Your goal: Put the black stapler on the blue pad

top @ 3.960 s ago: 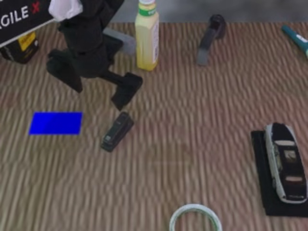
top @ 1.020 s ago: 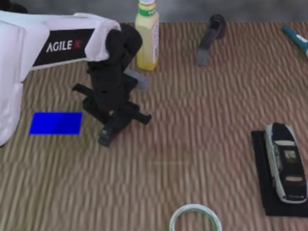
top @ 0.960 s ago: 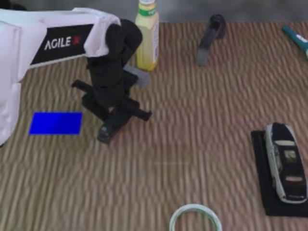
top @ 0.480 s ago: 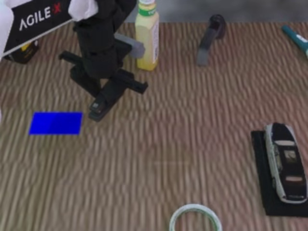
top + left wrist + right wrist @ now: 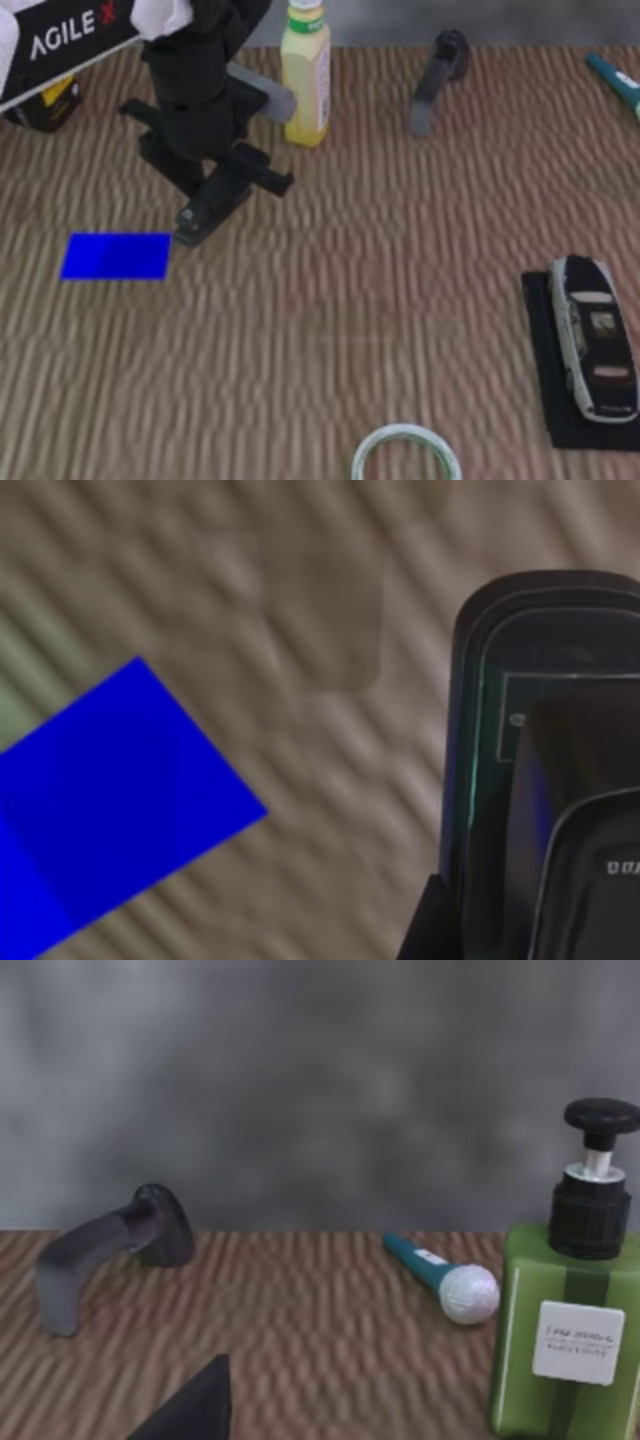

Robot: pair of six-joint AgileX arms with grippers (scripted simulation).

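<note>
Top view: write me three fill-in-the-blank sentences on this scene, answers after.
1. The left pincer is shut on the black ____.
2. The blue pad lies at the table's ____ side.
3. The model car rests on a ____ base plate.

Answers: stapler; left; black

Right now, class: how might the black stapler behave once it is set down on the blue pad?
The black stapler, held in the left gripper, looks rigid and oblong, so it should probably lie flat without rolling. The blue pad looks thin and flat, so tipping seems unlikely.

glossy black stapler (image 5: 540, 810), ribbed woven-looking table (image 5: 400, 260).
</note>
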